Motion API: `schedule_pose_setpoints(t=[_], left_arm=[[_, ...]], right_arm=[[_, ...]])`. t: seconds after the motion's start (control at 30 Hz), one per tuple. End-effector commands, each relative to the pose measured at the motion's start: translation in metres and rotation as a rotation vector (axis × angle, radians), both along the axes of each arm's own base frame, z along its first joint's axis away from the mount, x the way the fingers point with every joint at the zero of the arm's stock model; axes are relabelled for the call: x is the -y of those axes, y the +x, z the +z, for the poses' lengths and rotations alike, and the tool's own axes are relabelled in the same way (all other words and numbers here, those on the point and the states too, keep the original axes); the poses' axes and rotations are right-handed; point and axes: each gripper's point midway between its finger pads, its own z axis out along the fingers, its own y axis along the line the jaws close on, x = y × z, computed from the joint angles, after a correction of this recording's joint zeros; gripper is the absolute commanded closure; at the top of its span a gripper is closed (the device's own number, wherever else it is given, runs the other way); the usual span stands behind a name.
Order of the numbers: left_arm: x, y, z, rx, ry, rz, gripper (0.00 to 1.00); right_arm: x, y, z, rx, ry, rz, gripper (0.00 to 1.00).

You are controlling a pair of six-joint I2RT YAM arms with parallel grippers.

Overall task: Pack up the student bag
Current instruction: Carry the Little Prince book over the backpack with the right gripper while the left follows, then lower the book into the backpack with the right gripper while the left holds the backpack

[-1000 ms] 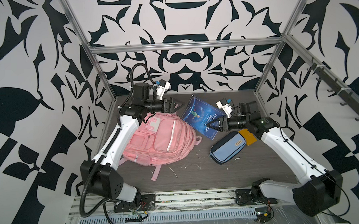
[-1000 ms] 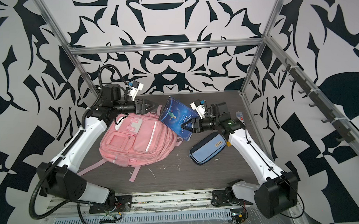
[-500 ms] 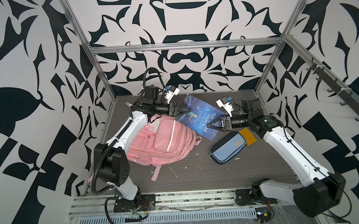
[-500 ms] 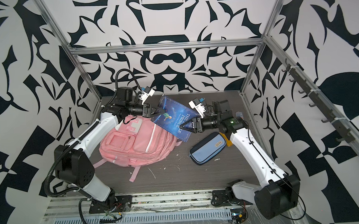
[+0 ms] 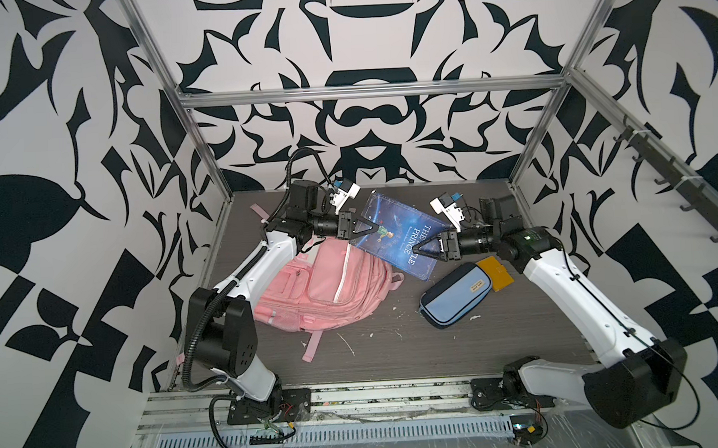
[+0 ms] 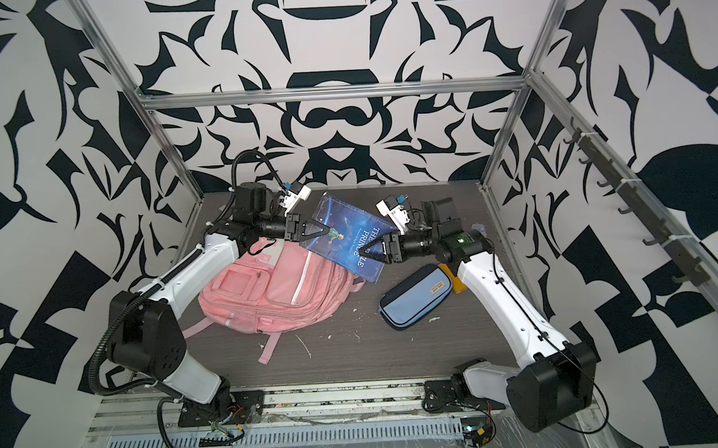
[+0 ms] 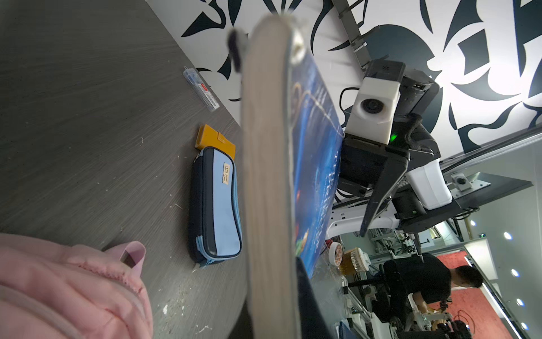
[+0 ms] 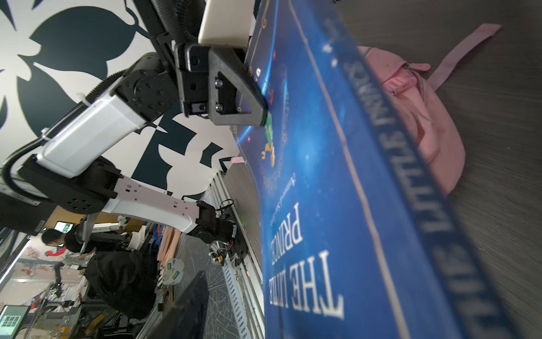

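The pink student bag (image 5: pixel 331 293) lies flat on the left of the dark table, zips up. A blue book (image 5: pixel 399 235), "The Little Prince", hangs tilted over the bag's top end between both arms. My left gripper (image 5: pixel 372 231) is shut on the book's left edge; in the left wrist view the page block (image 7: pixel 269 176) fills its jaws. My right gripper (image 5: pixel 419 249) stands open around the book's near right corner. In the right wrist view its one visible finger (image 8: pixel 187 308) is apart from the cover (image 8: pixel 322 176), and the other finger is hidden behind the book.
A light-blue and navy pencil case (image 5: pixel 456 295) lies right of the bag, with an orange wallet-like case (image 5: pixel 494 273) touching its far end. A small clear box (image 7: pixel 201 89) sits by the back right wall. A pink strap (image 5: pixel 313 347) trails toward the front. Metal frame posts stand at the corners.
My left arm swung from above the bag's top over to the book, and its gripper closed on the book's left edge. The book and the right arm barely moved.
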Motion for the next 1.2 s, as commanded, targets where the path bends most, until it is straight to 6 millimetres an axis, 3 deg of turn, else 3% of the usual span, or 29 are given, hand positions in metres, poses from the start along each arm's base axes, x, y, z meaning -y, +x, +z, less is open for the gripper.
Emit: schedule_pose_setpoints(t=[0.0,0.03,0.1,0.33,0.37,0.5,0.63,0.73,0.77,0.8,0.9,0.97,1.17], left_arm=[[-0.008,0.002,0.02,0.038,-0.067,0.042,1.0],[-0.009,0.003,0.022,0.036,-0.08,0.053,1.0],[-0.009,0.005,0.022,0.029,-0.096,0.067,1.0],[-0.007,0.013,0.02,0.006,-0.134,0.089,1.0],[-0.007,0.014,0.021,0.004,-0.143,0.093,1.0],[-0.007,0.021,0.02,-0.011,-0.166,0.126,1.0],[-0.007,0.021,0.015,-0.02,-0.151,0.137,1.0],[-0.009,0.023,0.005,-0.029,-0.102,0.169,1.0],[-0.01,0.023,0.0,-0.032,-0.075,0.183,1.0],[-0.012,0.025,-0.006,-0.038,-0.046,0.202,0.94],[-0.022,0.033,-0.03,-0.046,0.109,0.307,0.38],[-0.035,0.041,-0.047,-0.041,0.251,0.394,0.17],[-0.058,0.03,-0.107,0.043,0.787,0.484,0.16]], right_arm=[[0.014,0.019,0.041,0.209,0.044,-0.158,0.28],[0.015,0.021,0.042,0.209,0.072,-0.185,0.22],[0.016,0.026,0.037,0.174,0.135,-0.239,0.2],[0.018,0.034,0.028,0.119,0.268,-0.31,0.27],[0.018,0.035,0.027,0.116,0.281,-0.314,0.31],[0.02,0.038,0.022,0.107,0.327,-0.336,0.63],[0.019,0.039,0.023,0.119,0.344,-0.337,0.8],[0.018,0.041,0.027,0.139,0.357,-0.327,0.99],[0.018,0.041,0.029,0.147,0.362,-0.324,1.0],[0.018,0.042,0.031,0.155,0.366,-0.323,1.0],[0.024,0.045,0.028,0.157,0.335,-0.357,1.0],[0.034,0.049,0.017,0.141,0.267,-0.402,1.0],[0.084,0.05,-0.01,0.111,0.022,-0.574,1.0]])
